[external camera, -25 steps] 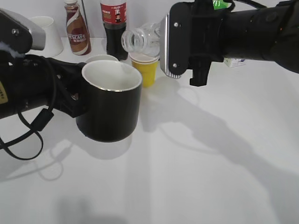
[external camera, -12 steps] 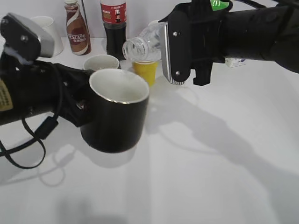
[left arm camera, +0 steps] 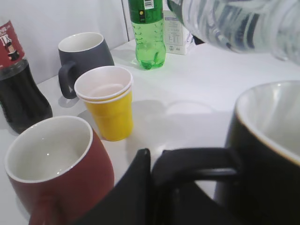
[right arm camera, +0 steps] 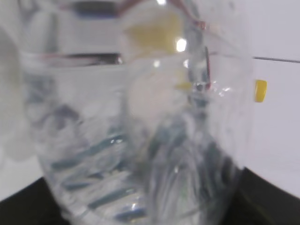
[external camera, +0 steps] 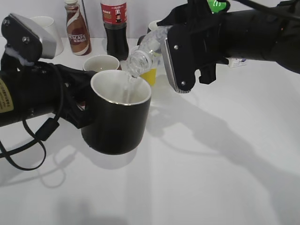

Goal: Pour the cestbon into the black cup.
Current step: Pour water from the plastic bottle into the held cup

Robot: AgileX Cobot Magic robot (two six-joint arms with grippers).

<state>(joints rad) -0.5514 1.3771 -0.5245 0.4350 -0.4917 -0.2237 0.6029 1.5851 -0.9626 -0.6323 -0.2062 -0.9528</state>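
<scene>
Cestbon (external camera: 143,51) now tipped further than half a second ago, neck lowered over the black cup (external camera: 117,117); water is seen streaming in. Pouring judged begun. Cup held off the table (external camera: 211,178) by left claw (left arm camera: 150,187), closed on handle; right claw (external camera: 187,51) clamped round bottle.

A white table (external camera: 220,178) fills most of the exterior view, its surface smooth and matte. Soft grey shadows spread across it toward the lower right and lower left, so the light falls from above and behind. Behind the table stands a plain white wall (left arm camera: 56,18), with a thin vertical seam showing in the left wrist view.
</scene>
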